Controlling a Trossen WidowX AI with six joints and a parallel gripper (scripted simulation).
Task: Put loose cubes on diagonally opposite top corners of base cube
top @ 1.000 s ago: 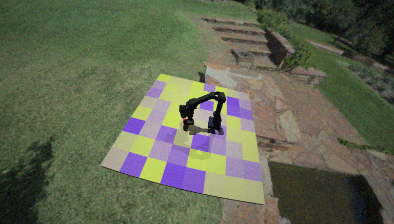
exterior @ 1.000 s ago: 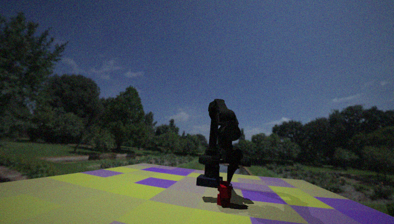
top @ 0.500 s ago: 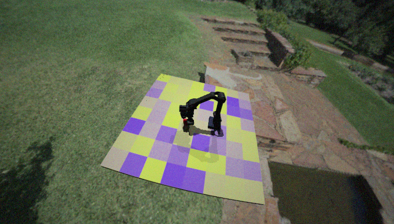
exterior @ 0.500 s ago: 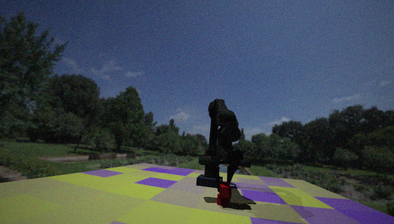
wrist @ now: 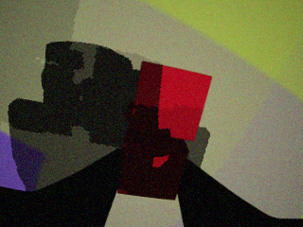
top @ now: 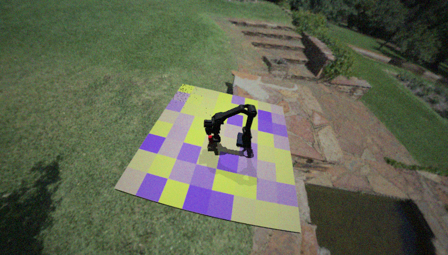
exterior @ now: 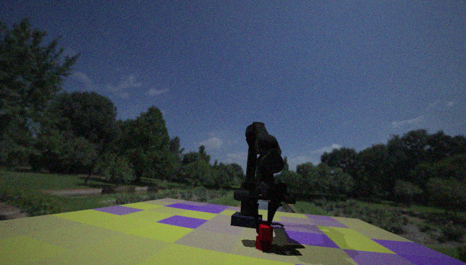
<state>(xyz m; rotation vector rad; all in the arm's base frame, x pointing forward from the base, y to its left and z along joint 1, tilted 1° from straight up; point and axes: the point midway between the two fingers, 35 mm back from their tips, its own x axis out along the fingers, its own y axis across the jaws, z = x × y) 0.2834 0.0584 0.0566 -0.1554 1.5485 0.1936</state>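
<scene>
- Black parallel-jaw gripper (wrist: 151, 180) points down, clamped on a small dark red cube (wrist: 153, 161) held between its two fingers.
- Wrist view: held cube overlaps the near corner of a brighter red base cube (wrist: 184, 97) below it.
- Exterior view: red cubes (exterior: 264, 236) stacked on the purple-and-yellow checkered tabletop (exterior: 137, 227), just in front of the arm's base.
- Whether the held cube touches the lower one: cannot tell.

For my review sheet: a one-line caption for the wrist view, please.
Tool shut on a dark red cube, held over a brighter red cube on the checkered mat.
</scene>
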